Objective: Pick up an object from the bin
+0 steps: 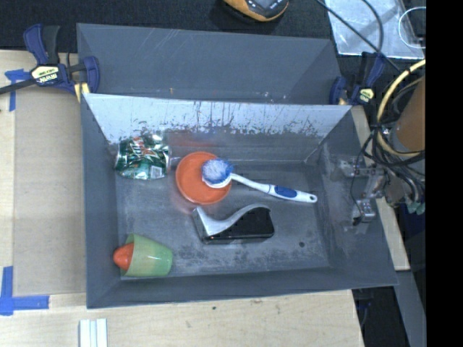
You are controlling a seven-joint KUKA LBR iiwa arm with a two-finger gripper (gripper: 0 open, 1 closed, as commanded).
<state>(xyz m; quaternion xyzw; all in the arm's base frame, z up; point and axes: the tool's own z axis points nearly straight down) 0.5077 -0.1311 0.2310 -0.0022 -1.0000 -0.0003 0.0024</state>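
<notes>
My gripper point(361, 207) hangs at the bin's right side, above the sloping right wall and clear of everything in the bin. Nearest to it lies a white dish brush point(255, 185) with a blue grip; its handle end points toward the gripper and its bristle head rests on an orange round lid point(192, 183). Just in front of the brush lies a black, wedge-shaped thing with a silver-grey curved top point(236, 224), flat on the bin floor.
A crumpled green and white packet point(142, 158) lies at the back left of the floor. A green cup on its side with a red-orange end point(143, 257) sits in the front left corner. The arm and its cables stand outside the right rim.
</notes>
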